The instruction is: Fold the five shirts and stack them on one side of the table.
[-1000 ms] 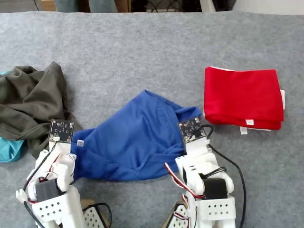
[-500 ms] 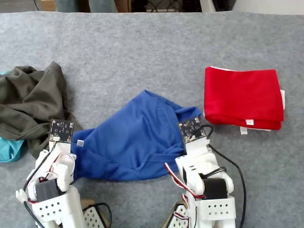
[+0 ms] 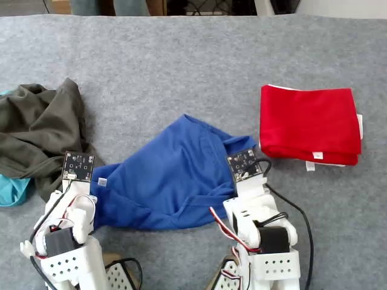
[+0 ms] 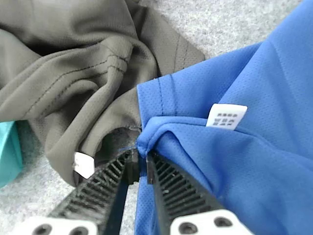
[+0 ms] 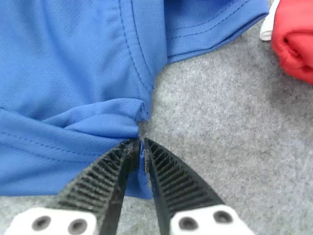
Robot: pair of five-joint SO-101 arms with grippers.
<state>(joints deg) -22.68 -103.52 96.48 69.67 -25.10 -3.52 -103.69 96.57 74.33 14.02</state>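
**Both claws nipped onto the blue shirt, ready to spread it flat**

The left gripper (image 4: 138, 164) has its jaws all but closed on a folded edge of the blue shirt (image 3: 169, 175), just short of a small white label. The right gripper (image 5: 141, 147) is pinched equally tight on a bunched corner of the same cloth at its other end. Both bites look thin, a fold of fabric right at the tips. A good next move is probably to lift both claws together and draw them evenly apart. A jerk on one side could pull that thin pinch free.

The left claw's catch lies against the olive shirt (image 4: 73, 63). It would be wise to raise that end clear before pulling, so the olive cloth is not dragged along.

Between the two claws the blue shirt lies crumpled in a rough triangle, hem turned over and creased, its far point running away from both. It is thin mesh fabric, limp and likely to sag.

Beyond the left claw the olive shirt is heaped, with a teal shirt (image 3: 12, 190) peeking from under it. Out past the right claw sits the folded red shirt (image 3: 308, 124) on the grey table (image 3: 181, 60), with a white layer under it.
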